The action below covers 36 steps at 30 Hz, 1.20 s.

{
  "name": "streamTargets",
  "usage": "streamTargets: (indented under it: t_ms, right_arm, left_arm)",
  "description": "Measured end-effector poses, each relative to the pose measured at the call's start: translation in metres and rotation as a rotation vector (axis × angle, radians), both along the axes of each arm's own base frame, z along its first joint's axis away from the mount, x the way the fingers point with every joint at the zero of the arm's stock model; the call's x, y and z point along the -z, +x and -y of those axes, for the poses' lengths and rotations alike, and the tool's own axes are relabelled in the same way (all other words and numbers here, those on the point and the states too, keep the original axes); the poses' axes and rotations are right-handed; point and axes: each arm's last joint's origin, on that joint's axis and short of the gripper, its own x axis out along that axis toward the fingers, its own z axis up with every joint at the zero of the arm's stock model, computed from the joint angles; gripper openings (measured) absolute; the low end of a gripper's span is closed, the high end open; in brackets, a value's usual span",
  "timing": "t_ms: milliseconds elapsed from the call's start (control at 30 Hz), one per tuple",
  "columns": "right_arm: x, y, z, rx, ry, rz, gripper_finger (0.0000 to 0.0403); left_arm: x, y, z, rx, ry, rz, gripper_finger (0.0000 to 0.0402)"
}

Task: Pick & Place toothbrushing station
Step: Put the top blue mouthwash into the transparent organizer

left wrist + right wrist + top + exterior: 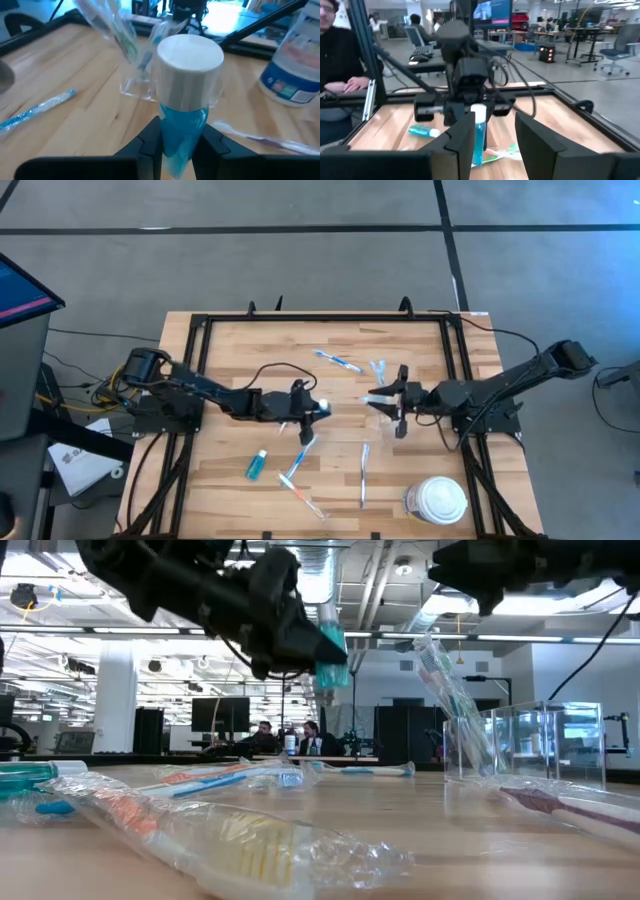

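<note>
Teal tube: we see the small teal tube with white cap (pixel 186 95) pinched in the left gripper (pixel 318 413), lifted above mid-table.
Right gripper (pixel 382 402): we note fingers spread, nothing between them, high above the small clear plastic cup (pixel 377 369).
Wrapped toothbrushes (pixel 340 362): scattered on the wooden table (pixel 230 350).

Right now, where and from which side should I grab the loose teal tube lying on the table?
Grip the loose teal tube at mid-body, straight down from above, fingers closing across its narrow width. It lies flat and diagonal on the table, with bare wood along both long sides; the wrapped toothbrush nearby lies apart.
</note>
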Motion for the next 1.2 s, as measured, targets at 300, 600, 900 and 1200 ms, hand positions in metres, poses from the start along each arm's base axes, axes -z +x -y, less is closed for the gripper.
streamTargets:
  t_ms: [300,600,900,1200]
  right_arm:
    - [-0.001,0.040,-0.014,-0.043,-0.043,-0.078,0.0132]
    - [0.001,0.066,-0.013,-0.112,-0.048,-0.110,0.0153]
    - [0.007,0.087,-0.015,-0.111,-0.052,-0.143,0.0184]
    - [0.009,0.095,-0.004,-0.144,-0.003,-0.121,0.0214]
  left_arm:
    - [-0.014,0.003,0.012,0.036,0.018,0.031,0.0062]
    - [-0.014,0.002,0.021,0.066,0.035,0.028,0.0062]
    - [-0.014,0.002,0.021,0.066,0.034,0.031,0.0063]
    - [-0.014,0.002,0.020,0.068,0.039,0.032,0.0063]
